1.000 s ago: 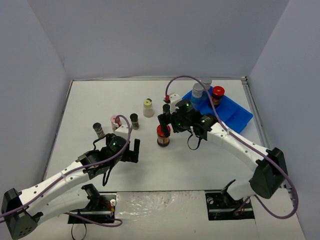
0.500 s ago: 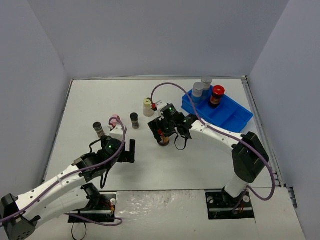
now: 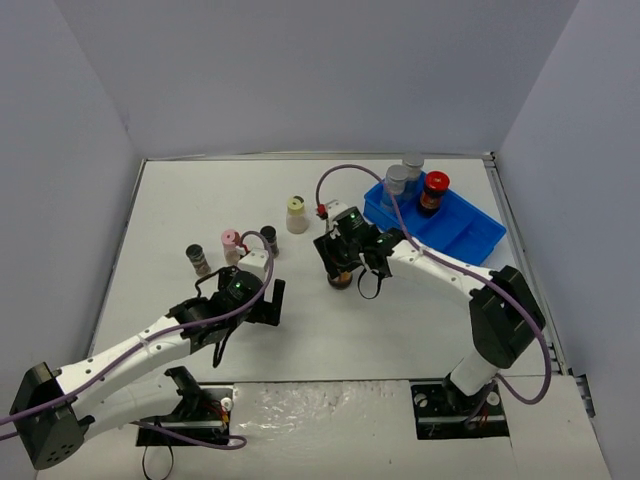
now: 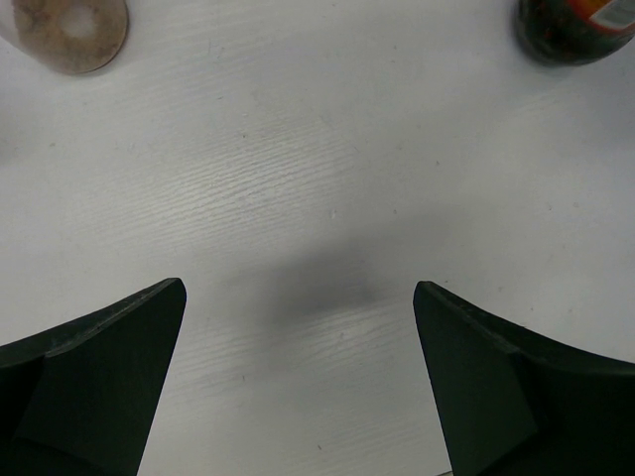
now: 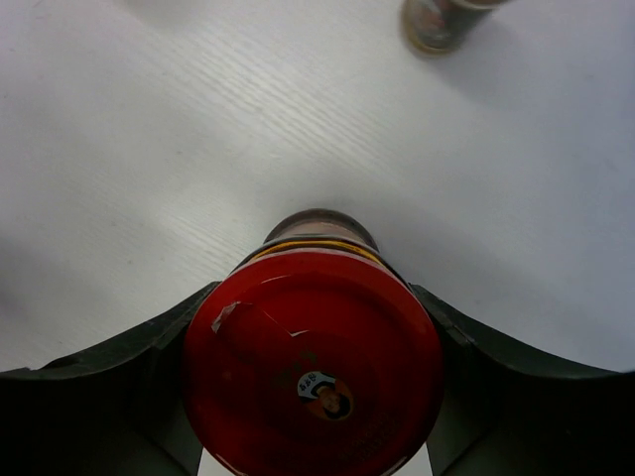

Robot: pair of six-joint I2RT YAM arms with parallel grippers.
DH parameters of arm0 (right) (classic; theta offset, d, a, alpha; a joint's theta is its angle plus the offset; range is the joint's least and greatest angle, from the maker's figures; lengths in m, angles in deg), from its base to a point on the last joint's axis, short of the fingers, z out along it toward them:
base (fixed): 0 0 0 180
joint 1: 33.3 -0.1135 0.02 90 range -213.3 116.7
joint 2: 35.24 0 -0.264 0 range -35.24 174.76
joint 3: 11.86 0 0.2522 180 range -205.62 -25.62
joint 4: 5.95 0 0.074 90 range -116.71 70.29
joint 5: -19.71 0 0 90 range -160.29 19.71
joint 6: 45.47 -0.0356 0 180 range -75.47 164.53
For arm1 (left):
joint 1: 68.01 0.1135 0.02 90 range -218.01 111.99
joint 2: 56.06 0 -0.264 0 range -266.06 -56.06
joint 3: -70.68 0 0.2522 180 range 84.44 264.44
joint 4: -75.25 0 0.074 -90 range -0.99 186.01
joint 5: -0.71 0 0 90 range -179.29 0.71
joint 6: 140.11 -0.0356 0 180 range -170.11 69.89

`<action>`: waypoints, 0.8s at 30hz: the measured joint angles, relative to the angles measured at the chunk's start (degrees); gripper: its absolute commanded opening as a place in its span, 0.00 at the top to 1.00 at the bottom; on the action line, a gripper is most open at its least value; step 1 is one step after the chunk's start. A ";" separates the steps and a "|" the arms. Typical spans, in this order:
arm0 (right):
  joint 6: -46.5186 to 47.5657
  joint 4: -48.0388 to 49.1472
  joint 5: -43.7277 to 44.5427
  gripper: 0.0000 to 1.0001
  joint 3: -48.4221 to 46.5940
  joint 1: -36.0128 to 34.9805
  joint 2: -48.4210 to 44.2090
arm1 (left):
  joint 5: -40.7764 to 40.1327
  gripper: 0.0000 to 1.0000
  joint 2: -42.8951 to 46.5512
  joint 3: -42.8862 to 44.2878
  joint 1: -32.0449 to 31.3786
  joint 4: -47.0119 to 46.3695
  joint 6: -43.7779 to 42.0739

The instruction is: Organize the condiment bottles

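Right claw [image 5: 316, 327] is clamped on the red-lidded jar [image 5: 313, 382], one finger against each side of the body, below the lid. The jar is upright between the fingers; I cannot tell whether its base is on the table or just off it.

- The grip is on the body, below the lid, and the rest hangs below the contact line. On a lift the jar may pivot or slip down out of the fingers.
- The blue tray [image 3: 470, 235] lies behind the claw, close by. Three jars crowd its far end, so a careless set-down could knock them.
- A small jar [image 5: 437, 25] stands ahead of the claw, well apart. Collision risk is low.

Left claw [image 4: 300, 288] hangs wide open over bare table and holds nothing. A pale jar [image 4: 69, 30] and a dark jar [image 4: 575, 25] stand ahead of it, one to each side. A forward push could tip either.
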State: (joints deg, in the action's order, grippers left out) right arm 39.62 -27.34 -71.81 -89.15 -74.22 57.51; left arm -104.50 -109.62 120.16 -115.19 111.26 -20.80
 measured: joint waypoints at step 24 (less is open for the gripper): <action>-1.22 -5.45 3.90 1.00 -19.78 32.69 4.04 | 7.78 0.03 -5.17 1.47 2.58 -6.96 -5.28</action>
State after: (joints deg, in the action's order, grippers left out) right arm 38.40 -32.79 -67.91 -108.92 -41.53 61.56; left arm -96.73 -114.79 121.63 -112.61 104.30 -26.08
